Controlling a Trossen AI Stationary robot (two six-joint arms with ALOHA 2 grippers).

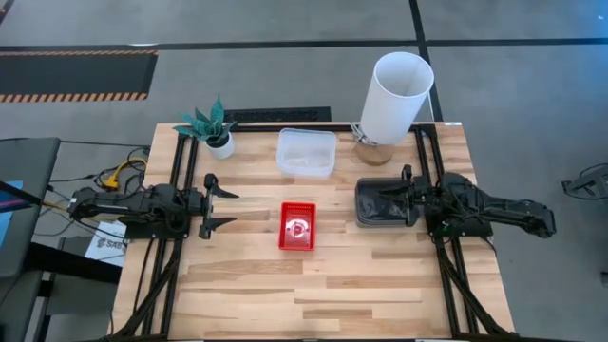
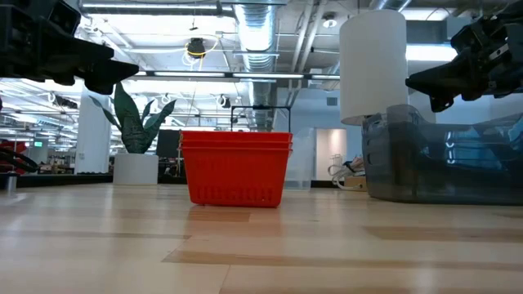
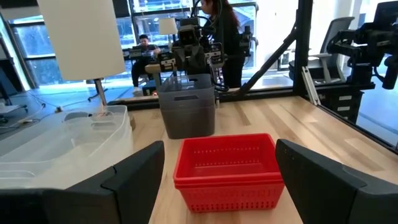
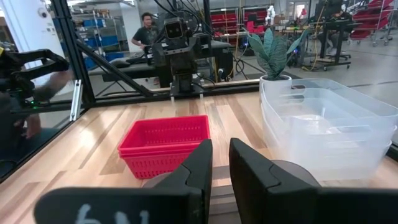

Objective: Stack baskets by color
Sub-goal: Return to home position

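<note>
Now, stacked red mesh baskets (image 1: pixel 296 226), clear plastic baskets (image 1: pixel 306 152) and smoky grey baskets (image 1: pixel 367 203) are seen apart on the wooden desk (image 1: pixel 285 294); the left pincer (image 1: pixel 233 209) is held open, the right pincer (image 4: pixel 221 149) nearly closed.

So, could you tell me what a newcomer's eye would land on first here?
Probably the bright red basket stack at the table's middle. Next, the tall white cylinder at the back right, with the clear basket stack to its left. The grey basket stack sits under the right gripper; the left gripper hangs at the table's left, jaws open.
</note>
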